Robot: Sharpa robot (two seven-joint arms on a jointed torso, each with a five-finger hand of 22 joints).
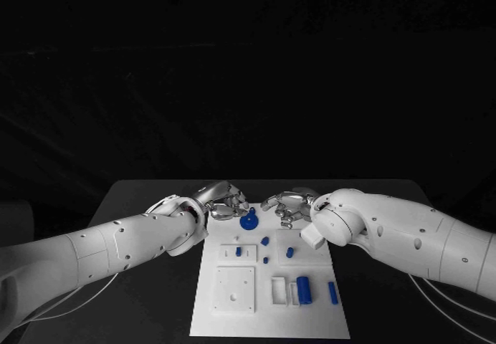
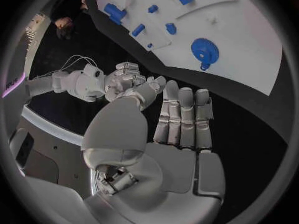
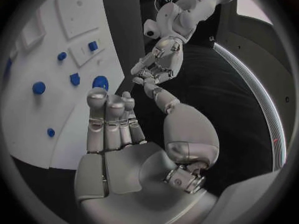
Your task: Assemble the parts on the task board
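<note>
While both hands hover empty beside the blue gear, left hand and right hand fingers released, a clumsy reach could knock it off the task board.

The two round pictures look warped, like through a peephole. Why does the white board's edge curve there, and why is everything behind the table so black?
In both wrist views a fisheye lens bends straight lines, so the white board looks bowed, and each hand looms large. In the head view the board's edges run straight; a black curtain hangs behind the black table, while the board and the blue gear stand out brightly.
</note>
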